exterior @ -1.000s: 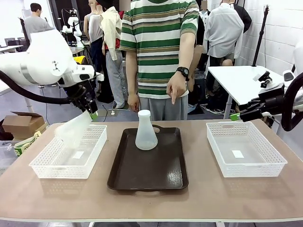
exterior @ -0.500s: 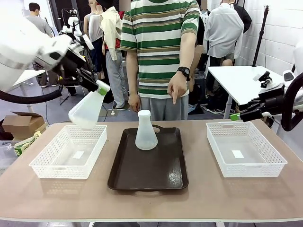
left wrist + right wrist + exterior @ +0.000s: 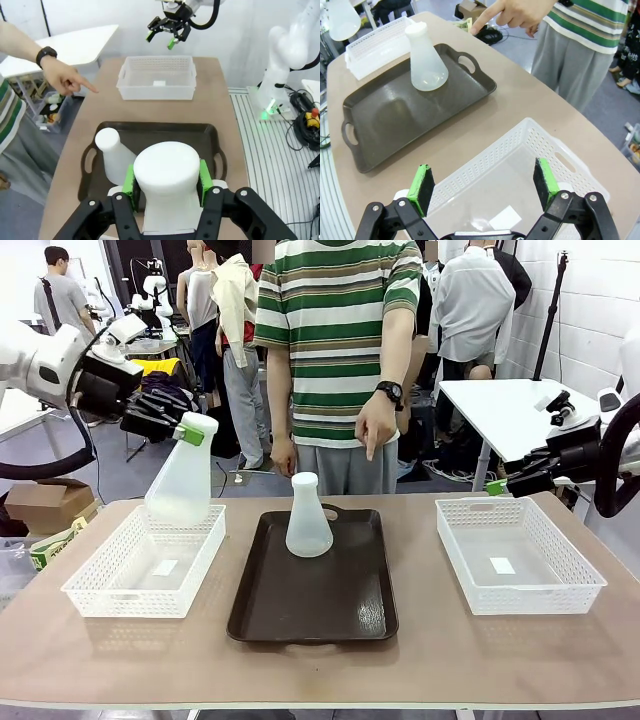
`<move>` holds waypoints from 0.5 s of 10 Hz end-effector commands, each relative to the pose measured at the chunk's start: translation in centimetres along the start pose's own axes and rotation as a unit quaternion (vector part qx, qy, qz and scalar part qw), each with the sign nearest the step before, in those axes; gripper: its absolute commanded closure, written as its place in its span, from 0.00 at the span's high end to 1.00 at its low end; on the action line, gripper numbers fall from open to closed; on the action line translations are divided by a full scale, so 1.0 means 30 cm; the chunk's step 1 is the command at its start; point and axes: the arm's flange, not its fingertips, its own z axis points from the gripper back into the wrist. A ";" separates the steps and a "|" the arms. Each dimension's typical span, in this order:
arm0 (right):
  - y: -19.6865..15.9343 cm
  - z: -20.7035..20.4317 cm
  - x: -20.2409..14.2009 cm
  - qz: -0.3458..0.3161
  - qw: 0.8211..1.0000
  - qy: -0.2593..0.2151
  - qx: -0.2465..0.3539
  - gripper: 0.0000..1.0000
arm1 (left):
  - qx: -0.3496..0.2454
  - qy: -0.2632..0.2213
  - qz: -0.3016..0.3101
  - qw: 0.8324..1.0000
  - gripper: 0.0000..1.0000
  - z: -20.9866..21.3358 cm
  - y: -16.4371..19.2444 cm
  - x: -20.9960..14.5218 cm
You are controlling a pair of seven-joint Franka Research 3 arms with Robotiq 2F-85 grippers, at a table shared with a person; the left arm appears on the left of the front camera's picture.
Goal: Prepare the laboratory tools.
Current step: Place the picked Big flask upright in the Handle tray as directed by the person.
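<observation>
Two white baskets (image 3: 145, 560) flank the tray (image 3: 315, 585) on the tan table (image 3: 420, 660).

Held flask (image 3: 167, 192) base hidden; tray (image 3: 165, 131) partly occluded.

Frosted flasks (image 3: 308, 518) (image 3: 183, 480): one trayed, one aloft

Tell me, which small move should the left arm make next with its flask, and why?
Probably carry it rightward over the dark brown tray. The left hand grips one conical flask by the neck, above the left white basket, while the other flask already stands on the tray.
</observation>
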 end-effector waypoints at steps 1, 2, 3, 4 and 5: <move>0.000 0.001 -0.002 -0.001 1.000 0.007 0.000 1.00 | 0.026 0.007 -0.020 0.999 0.00 -0.010 -0.022 0.069; 0.000 0.001 -0.002 -0.001 1.000 0.007 0.000 1.00 | 0.000 0.000 0.000 1.000 0.00 0.000 0.000 0.000; 0.000 0.001 -0.002 -0.001 1.000 0.007 0.000 1.00 | -0.078 -0.047 -0.060 0.994 0.00 -0.086 0.007 -0.067; 0.000 0.001 -0.002 -0.001 1.000 0.007 0.000 1.00 | -0.133 -0.109 -0.094 0.981 0.00 -0.160 0.000 -0.107; 0.000 0.001 -0.002 -0.001 1.000 0.007 0.000 1.00 | -0.149 -0.129 -0.103 0.975 0.00 -0.213 -0.001 -0.147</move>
